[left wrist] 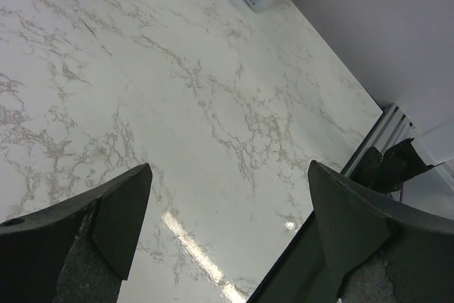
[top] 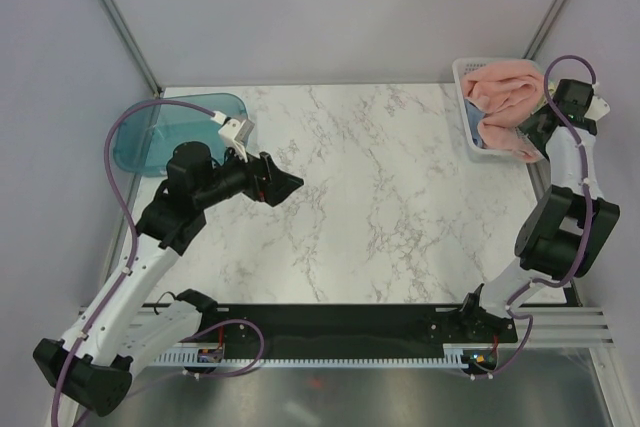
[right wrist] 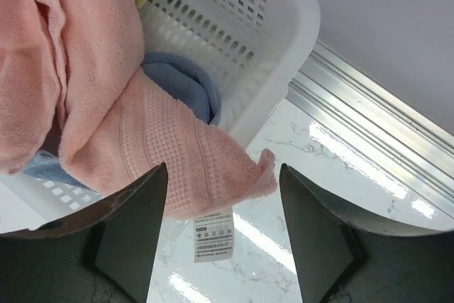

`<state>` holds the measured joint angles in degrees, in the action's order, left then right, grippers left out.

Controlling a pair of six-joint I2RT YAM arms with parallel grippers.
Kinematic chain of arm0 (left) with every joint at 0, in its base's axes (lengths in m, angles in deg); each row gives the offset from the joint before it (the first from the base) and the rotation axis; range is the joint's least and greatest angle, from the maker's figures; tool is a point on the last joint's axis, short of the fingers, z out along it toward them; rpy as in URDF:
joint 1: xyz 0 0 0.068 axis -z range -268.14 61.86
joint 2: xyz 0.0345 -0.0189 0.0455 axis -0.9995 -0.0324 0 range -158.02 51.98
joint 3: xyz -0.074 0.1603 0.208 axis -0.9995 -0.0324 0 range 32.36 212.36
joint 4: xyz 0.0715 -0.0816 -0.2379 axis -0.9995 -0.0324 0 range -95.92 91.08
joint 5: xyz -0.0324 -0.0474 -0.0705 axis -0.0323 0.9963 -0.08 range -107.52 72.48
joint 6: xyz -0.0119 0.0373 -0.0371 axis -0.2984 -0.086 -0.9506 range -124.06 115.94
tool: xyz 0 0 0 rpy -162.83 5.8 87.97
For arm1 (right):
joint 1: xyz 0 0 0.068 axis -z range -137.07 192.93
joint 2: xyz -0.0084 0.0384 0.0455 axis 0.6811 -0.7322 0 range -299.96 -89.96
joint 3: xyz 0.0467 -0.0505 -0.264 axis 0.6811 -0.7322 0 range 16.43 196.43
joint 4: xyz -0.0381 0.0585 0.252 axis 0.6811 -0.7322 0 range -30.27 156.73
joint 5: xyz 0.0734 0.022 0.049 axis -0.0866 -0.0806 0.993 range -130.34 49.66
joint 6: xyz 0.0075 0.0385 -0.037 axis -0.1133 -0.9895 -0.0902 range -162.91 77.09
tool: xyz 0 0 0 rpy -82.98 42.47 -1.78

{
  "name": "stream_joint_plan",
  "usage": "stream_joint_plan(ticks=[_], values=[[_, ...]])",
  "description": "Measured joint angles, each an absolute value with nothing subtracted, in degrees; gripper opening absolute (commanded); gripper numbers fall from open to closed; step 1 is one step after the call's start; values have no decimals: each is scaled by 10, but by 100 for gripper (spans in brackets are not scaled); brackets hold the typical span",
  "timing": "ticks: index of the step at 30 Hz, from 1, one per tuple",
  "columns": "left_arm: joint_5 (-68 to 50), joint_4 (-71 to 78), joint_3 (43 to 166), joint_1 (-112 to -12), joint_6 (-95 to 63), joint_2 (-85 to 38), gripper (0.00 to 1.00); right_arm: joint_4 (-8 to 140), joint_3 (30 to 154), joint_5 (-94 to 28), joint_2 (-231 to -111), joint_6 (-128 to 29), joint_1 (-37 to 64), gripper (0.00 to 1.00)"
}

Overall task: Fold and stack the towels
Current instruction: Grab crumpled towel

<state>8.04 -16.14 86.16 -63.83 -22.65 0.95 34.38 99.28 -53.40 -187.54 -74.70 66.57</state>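
Left hand, released and empty, hangs mid-left over the surface, well apart from the towels. Right hand, spread open and nearer at upper right, faces the salmon-pink towel, whose corner drapes over the basket rim; the blue towel lies beyond.

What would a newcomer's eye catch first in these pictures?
A salmon-pink towel spills over the rim of the white mesh basket at the far right corner of the marble table, with the open right gripper close to its hanging end. At the far left lies a teal translucent tray, with the open left gripper nearby.
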Motion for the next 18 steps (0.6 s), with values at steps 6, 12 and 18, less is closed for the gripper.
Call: stream_joint_plan(ticks=[6, 12, 18], values=[[79, -160, 860, -634, -226, 16, 99, 349, 983, -532, -1863, -746, 667, 73], [77, -160, 857, -633, -226, 16, 99, 349, 954, -515, -1869, -752, 667, 68], [75, -159, 856, -633, -226, 15, 99, 359, 955, -508, -1874, -752, 667, 0]])
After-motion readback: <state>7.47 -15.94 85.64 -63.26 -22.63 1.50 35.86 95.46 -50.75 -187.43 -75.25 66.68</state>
